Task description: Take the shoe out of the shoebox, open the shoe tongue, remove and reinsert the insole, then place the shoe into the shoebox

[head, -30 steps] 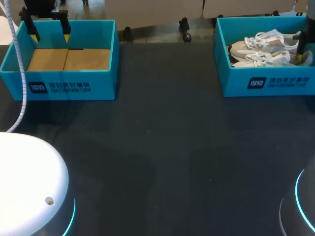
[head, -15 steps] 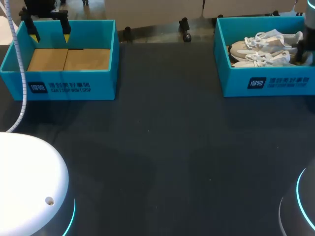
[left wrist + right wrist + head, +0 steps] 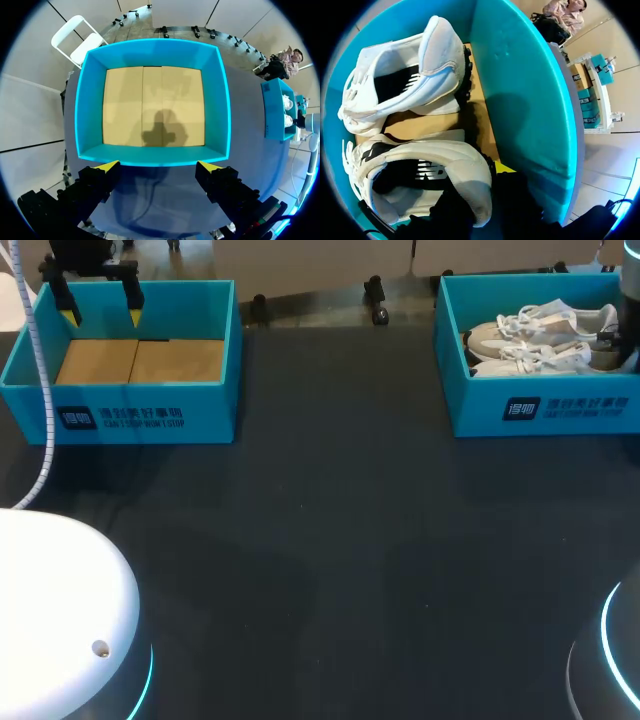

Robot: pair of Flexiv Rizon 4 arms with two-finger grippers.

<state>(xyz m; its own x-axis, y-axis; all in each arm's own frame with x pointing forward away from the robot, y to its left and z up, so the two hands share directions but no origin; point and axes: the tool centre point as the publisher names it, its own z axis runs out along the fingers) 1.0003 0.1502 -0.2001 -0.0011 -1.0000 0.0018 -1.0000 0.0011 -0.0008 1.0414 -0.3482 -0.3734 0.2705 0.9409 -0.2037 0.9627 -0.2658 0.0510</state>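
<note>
**Shoe heel clamped inside the right shoebox**

Both arms are held at the far side of the dark table (image 3: 330, 540). The left gripper (image 3: 159, 166) is hung above the left box (image 3: 150, 156), pointed down with its fingers spread wide apart. A tan cardboard floor is seen inside that box. The right arm (image 3: 630, 335) is lowered into the right end of the shoebox (image 3: 540, 410). There the right gripper (image 3: 480, 184) is clamped on the heel of the nearer white shoe (image 3: 420, 165), one finger inside the collar, the other between heel and box wall. A second shoe (image 3: 405, 85) is laid just behind it.
</note>
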